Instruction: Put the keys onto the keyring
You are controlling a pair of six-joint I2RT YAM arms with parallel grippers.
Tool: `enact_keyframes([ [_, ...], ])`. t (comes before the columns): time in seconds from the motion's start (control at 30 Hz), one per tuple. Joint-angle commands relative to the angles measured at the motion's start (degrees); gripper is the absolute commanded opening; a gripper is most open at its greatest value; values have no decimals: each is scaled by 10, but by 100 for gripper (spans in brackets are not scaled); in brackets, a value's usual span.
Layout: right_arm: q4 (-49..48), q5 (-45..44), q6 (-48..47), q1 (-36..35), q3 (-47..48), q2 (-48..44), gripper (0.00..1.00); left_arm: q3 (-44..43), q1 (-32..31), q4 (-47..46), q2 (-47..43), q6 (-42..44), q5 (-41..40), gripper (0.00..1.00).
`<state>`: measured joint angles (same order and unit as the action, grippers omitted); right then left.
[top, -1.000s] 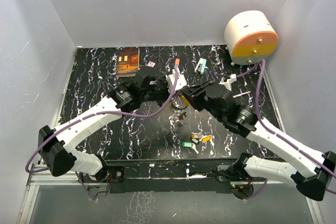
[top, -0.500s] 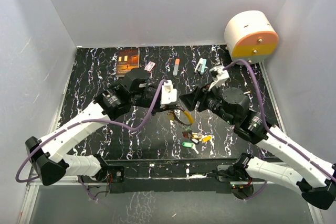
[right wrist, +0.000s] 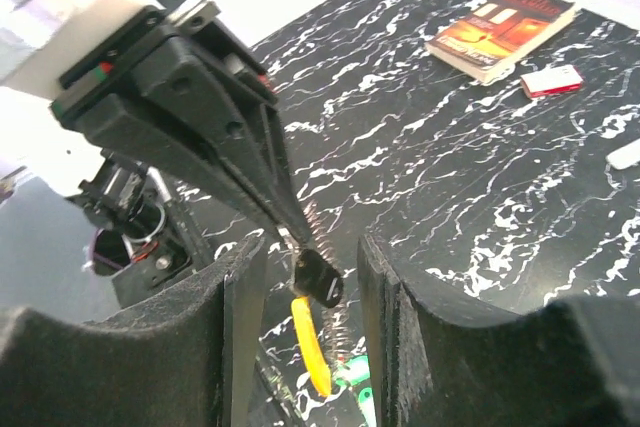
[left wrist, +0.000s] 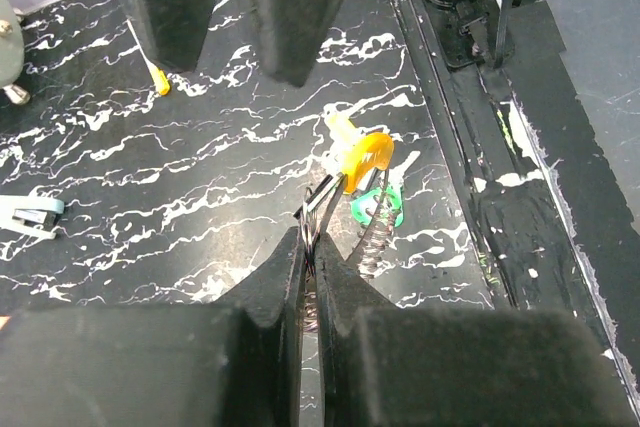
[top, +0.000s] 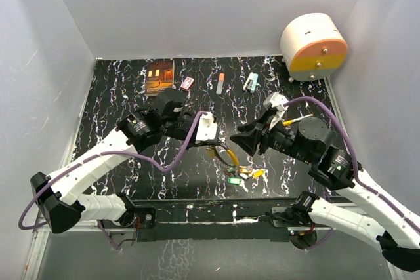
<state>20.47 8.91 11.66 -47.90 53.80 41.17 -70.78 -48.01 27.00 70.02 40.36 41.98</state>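
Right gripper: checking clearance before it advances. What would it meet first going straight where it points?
Probably the dark round piece and yellow key on the thin silvery wire keyring pinched by the left gripper, between the right gripper's open fingers; depth unclear.

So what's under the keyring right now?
A green key lies on the table below the keyring, an orange key beside it. The left jaws hide anything nearer.
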Motion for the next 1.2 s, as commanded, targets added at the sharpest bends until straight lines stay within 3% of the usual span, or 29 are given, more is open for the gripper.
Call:
enact_keyframes([
  [0.0,-1,72,2,0,13,1,45,5,5,-11,-17,18,31,0],
  [0.43,-19,104,0,0,-7,36,33,2,5,-36,-13,-2,41,0],
  [0.53,-21,100,0,0,-8,40,21,1,5,-37,-14,-5,44,0],
  [0.63,-30,97,0,0,-10,41,16,0,5,-40,-14,-9,44,0],
  [0.97,-40,90,-1,0,-10,40,15,0,5,-46,-14,-16,46,0],
  [1.17,-51,82,-2,0,-13,35,31,-1,5,-45,-16,-19,50,0],
])
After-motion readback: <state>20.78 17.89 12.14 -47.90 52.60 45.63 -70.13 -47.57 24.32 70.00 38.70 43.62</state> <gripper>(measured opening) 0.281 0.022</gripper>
